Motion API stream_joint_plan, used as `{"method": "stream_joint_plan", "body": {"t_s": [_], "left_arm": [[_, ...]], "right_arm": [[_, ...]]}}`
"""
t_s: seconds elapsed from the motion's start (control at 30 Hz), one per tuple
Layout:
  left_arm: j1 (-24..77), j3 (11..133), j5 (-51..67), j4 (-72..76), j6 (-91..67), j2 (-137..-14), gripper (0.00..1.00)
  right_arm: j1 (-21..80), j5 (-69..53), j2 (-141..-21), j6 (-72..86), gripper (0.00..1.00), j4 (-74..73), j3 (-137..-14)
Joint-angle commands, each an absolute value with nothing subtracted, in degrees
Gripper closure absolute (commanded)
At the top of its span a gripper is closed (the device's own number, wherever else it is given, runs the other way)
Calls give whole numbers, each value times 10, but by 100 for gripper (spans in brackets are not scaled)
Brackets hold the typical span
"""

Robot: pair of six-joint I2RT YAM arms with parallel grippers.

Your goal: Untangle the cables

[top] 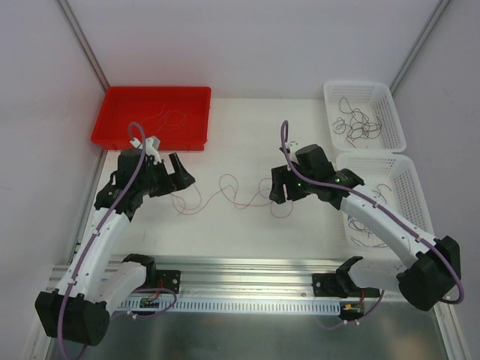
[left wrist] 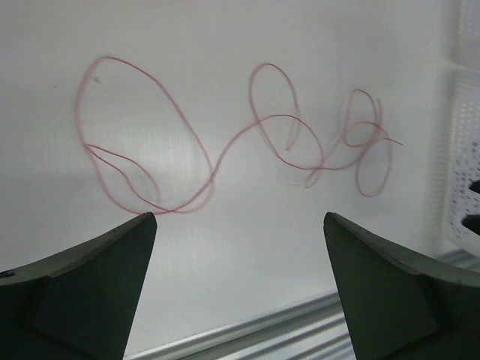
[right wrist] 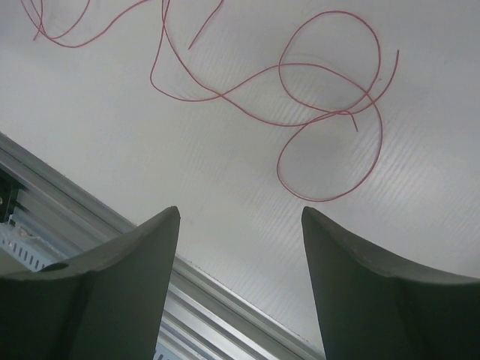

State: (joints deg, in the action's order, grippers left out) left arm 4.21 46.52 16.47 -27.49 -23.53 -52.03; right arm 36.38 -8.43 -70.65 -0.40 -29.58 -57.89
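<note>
Red/pink cables lie in loose loops on the white table, stretched between my two grippers. In the left wrist view these cables curl across the surface ahead of the fingertips and touch neither. My left gripper is open wide and empty, just left of the cables' left loops. My right gripper is open and empty too, above the cables' right end; the nearest loop of the cables lies just beyond its tips. More cables, black ones, sit bunched in the upper white basket.
A red tray at the back left holds a thin wire. Two white baskets stand on the right, the upper one and the lower one, which holds a few dark wires. An aluminium rail runs along the near table edge.
</note>
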Motion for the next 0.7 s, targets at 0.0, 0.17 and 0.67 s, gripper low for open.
{"method": "stream_joint_plan", "body": {"t_s": [0.0, 0.17, 0.67], "left_arm": [[130, 507, 121, -276, -334, -504, 3], [303, 516, -28, -276, -432, -548, 4], [458, 683, -192, -276, -507, -943, 26]], "right_arm": [[366, -42, -663, -3, 30, -308, -574], [366, -4, -622, 11, 30, -317, -563], [366, -20, -609, 69, 29, -258, -505]]}}
